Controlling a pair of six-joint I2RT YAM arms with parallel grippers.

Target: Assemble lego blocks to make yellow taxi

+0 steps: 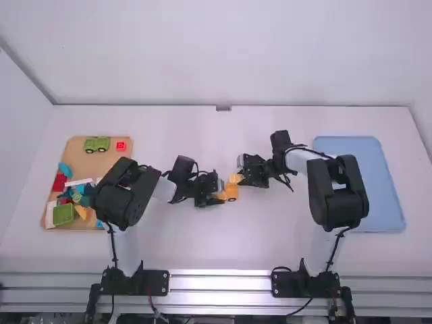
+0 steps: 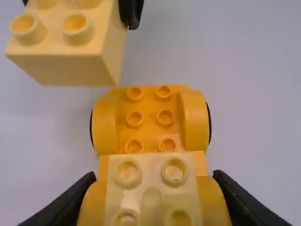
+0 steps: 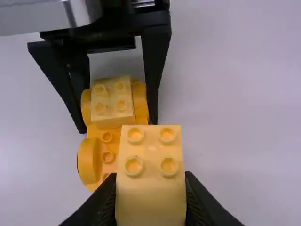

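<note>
In the left wrist view, six bare studs (image 2: 134,118) top the yellow chassis (image 2: 149,127).

orange-yellow wheeled base (image 2: 149,126), paler yellow blocks (image 3: 150,193), white table (image 1: 223,250), light blue tray (image 1: 374,158), tan tray (image 1: 88,169), green toy car (image 1: 96,144)

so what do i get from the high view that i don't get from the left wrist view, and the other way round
High view: the blue tray, and the brown tray with a green vehicle and loose blocks.

Left wrist view: six studs between the fenders of the car base, plus the studs on its pale block.

Both: the car base at the left tool, and the brick in the right tool.
</note>
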